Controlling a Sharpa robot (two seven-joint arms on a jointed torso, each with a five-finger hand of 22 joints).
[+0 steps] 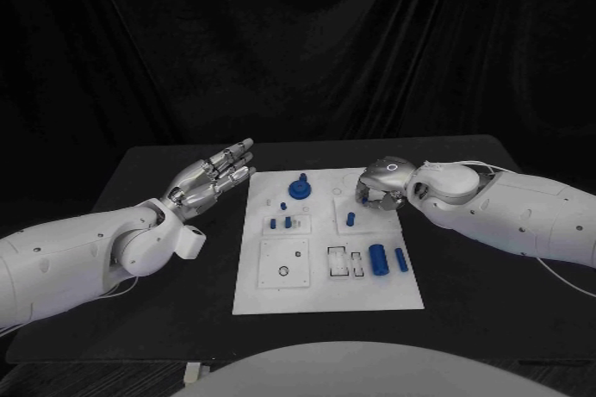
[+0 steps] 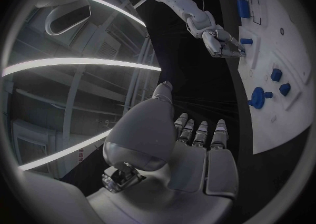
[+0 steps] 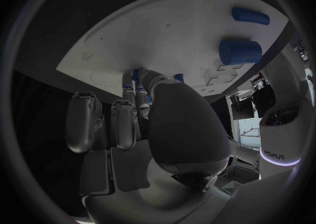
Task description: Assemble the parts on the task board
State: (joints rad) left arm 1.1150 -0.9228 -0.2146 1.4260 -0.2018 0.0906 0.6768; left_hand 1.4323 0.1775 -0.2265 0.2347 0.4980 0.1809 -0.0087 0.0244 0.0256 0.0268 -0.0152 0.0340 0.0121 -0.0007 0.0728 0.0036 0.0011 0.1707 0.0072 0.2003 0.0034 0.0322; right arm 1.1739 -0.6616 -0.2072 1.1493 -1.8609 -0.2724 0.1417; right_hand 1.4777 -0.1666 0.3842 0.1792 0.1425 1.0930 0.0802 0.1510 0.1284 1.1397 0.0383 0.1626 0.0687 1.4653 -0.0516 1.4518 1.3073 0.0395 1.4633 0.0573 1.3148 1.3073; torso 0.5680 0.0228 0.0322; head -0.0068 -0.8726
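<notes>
Right hand (image 1: 380, 190), fingers curled down over the white plastic task board (image 1: 325, 295), reaches a small, light, rigid blue peg (image 1: 351, 218); whether it grips anything, I cannot tell. Pinch the peg by its sides. Left hand (image 1: 214, 180) hovers open, empty.

The right hand (image 1: 380, 189) covers the board's (image 1: 325, 294) 1 o'clock part, and its fingertips (image 3: 136, 89) hide whatever they meet there; whether they hold a part cannot be told. The small pegs (image 1: 284, 207) near the middle are small but plain to see. In the left wrist view the board runs off the circle's rim.
</notes>
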